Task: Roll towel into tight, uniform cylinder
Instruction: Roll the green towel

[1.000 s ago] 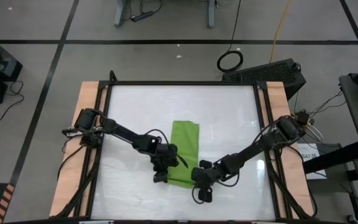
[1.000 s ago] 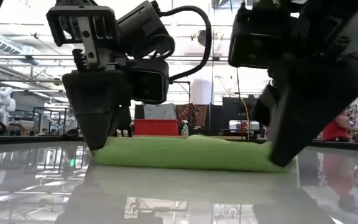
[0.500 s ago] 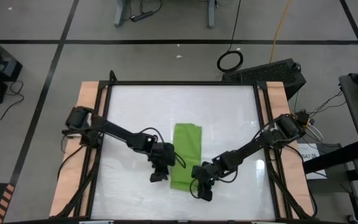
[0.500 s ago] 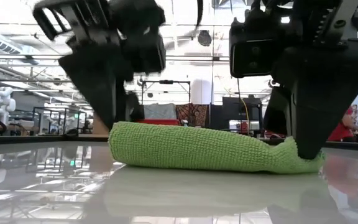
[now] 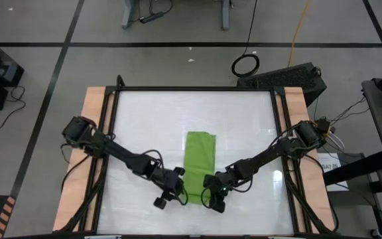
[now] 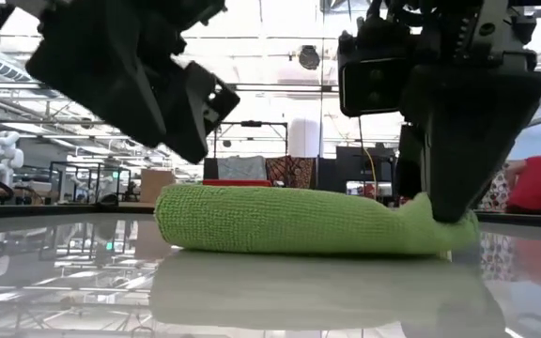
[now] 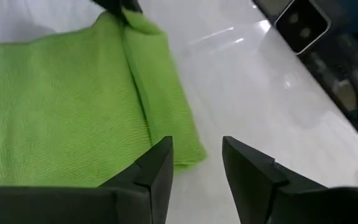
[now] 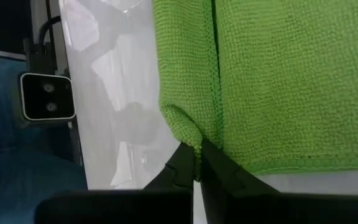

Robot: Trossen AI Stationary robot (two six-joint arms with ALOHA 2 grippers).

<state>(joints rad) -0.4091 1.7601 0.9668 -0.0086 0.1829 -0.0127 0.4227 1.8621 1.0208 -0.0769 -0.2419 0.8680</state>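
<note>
- Bench: I see a white glossy top framed in black, with bare wooden strips down both sides.
- Left arm: reaches from the left edge toward the near middle of the bench.
- Right arm: reaches from the right edge toward the same area.
- Towel: lime-green, lying as a long narrow strip in the near middle of the bench. In the low view the towel shows a thick rolled near end resting flat on the surface.
- Left pincer: just beside the towel's near left corner, raised off the surface in the low view. From my left wrist view the left pincer has its fingers apart with nothing between them, the towel's corner just ahead.
- Right pincer: at the towel's near right corner. In my right wrist view the right pincer is closed, pinching the towel's edge fold; the low view shows the right pincer holding that end slightly up.
</note>
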